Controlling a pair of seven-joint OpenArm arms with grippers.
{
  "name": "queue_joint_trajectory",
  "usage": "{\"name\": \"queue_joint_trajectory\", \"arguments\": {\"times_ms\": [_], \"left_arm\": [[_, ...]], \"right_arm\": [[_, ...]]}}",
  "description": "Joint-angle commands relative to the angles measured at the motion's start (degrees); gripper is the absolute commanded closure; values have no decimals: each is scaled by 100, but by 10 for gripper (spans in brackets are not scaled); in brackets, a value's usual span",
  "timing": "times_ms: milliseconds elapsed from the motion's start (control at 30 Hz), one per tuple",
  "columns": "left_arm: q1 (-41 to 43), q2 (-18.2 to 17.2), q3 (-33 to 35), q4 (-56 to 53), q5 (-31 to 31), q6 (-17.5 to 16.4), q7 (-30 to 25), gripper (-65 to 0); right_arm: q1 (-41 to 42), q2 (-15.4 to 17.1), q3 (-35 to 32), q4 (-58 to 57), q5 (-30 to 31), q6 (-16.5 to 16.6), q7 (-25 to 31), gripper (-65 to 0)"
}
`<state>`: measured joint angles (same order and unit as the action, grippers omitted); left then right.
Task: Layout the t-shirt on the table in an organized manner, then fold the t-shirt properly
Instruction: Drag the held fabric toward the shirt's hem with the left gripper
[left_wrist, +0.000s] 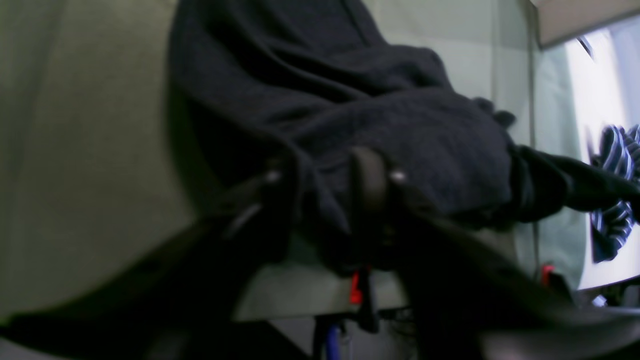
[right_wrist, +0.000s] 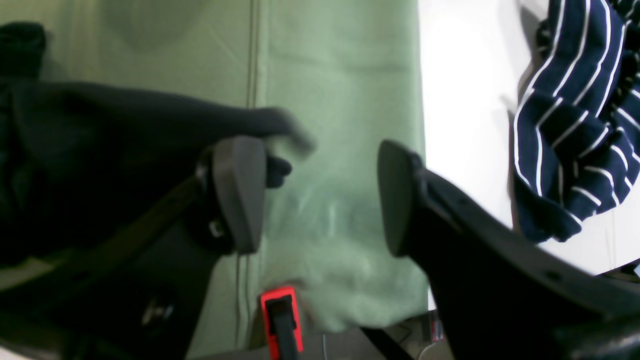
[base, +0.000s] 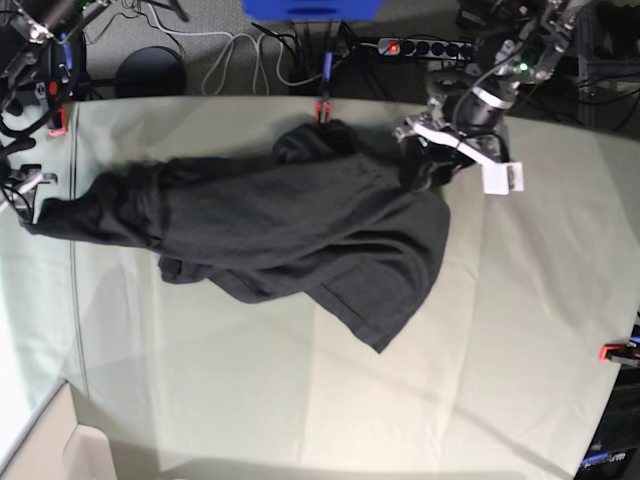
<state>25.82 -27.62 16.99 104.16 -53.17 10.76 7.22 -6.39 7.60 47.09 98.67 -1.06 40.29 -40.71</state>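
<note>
The t-shirt (base: 300, 235) lies stretched in a rumpled band across the far half of the desk (base: 480, 380), one end drawn out toward the desk's edge near the red clamp (right_wrist: 280, 312), the other bunched under the left arm. It is neither flat nor folded: spreading is only begun, and smoothing plus every fold remain. The right tool (right_wrist: 320, 195) stands spread, fabric brushing one pad but not pinched. The left tool (left_wrist: 330, 180) has dark cloth between its part-open pads; whether it grips, I cannot tell.
</note>
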Motion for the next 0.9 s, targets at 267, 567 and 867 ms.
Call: {"name": "queue_joint_trajectory", "arguments": {"times_ms": [267,567,867], "left_arm": [[-996,146,-693,-469,2,-70,-120,-444],[-3651,753,2,-3704,2,-70,-111,-444],[-4908,1377,1312,-5937,2,-79,-138,-445]], "right_arm": [[28,89,25,115,84,-29,110,-362],[-130,-25,25,124,84,-29,137,-362],[-235,-34,-10,124,84,-29,128,-362]]}}
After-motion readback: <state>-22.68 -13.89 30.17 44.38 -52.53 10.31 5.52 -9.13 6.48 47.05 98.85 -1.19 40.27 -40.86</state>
